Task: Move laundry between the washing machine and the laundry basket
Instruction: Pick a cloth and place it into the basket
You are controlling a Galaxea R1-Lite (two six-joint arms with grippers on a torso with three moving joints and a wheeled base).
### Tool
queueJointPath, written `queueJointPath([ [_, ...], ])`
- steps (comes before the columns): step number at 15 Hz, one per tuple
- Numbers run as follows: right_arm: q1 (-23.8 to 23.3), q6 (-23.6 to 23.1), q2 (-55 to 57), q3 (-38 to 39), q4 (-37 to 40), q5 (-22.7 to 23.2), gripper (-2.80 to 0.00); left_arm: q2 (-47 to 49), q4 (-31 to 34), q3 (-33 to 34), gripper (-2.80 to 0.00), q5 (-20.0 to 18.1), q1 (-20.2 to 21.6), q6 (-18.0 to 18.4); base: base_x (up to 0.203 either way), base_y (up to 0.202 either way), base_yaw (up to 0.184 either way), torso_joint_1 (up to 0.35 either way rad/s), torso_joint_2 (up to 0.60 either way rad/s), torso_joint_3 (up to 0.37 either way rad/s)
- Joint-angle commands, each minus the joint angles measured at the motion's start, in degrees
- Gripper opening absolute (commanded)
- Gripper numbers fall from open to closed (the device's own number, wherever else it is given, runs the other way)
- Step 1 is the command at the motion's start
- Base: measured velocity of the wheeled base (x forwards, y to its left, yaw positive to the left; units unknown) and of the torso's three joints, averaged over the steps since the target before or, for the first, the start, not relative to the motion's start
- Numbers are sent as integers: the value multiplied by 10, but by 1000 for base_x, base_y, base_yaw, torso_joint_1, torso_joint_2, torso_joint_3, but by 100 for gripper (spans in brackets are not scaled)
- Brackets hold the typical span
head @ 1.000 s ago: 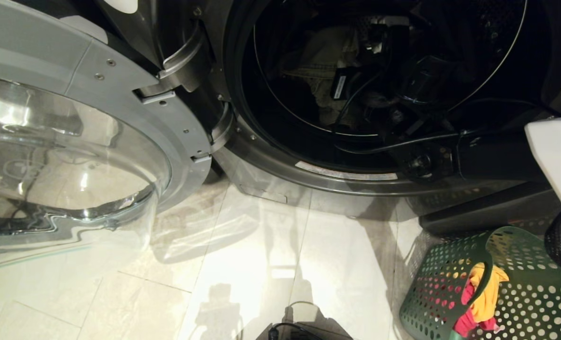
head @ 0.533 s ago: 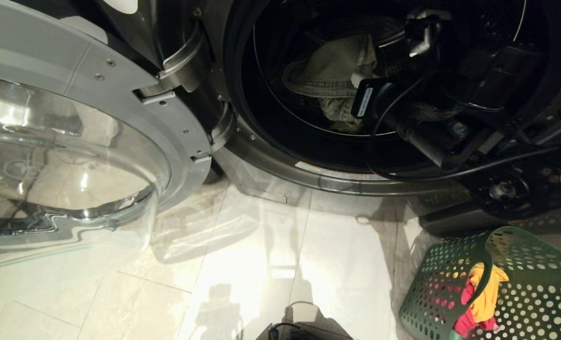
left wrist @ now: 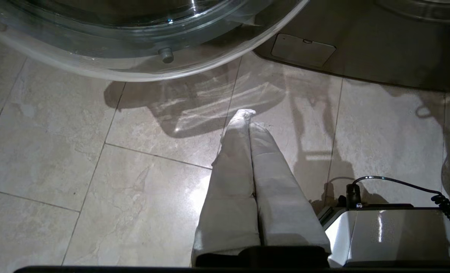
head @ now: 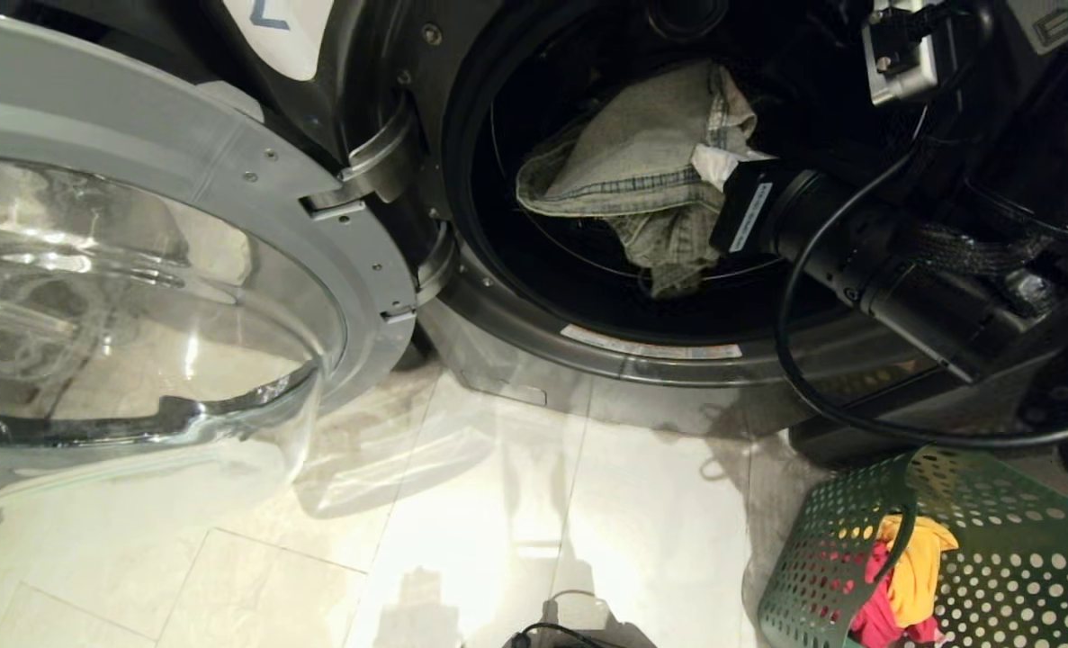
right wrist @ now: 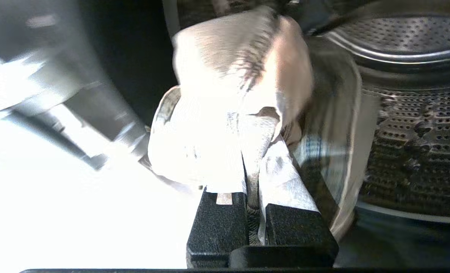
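The jeans hang in the washer's round mouth, a bunched mass of faded grey-green denim with stitched seams; the bulk spreads sideways at the top and a narrower fold trails straight down toward the lower rim. The right end effector pinches them at their right edge, its wrapped fingers nearly together with cloth clamped between them. Behind the cloth the drum wall is metal, curved and dotted with small holes. The door stands swung out to the left, a grey ring around a clear bulging bowl, on metal hinges. The basket, green plastic pierced with round holes, sits on the glossy pale tile floor at lower right, holding a yellow-orange garment and a red one. The left end effector points at the floor below the door, its pale fingers pressed together on nothing.
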Motion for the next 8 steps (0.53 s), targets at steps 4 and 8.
queueJointPath([
  [4,33,-3,-105,160,-3,2,-280,1,0,0,-280,0,0,0,0,0,0,2,4,202],
  [8,46,-2,-124,231,-9,4,-280,1,0,0,-280,0,0,0,0,0,0,1,2,70],
])
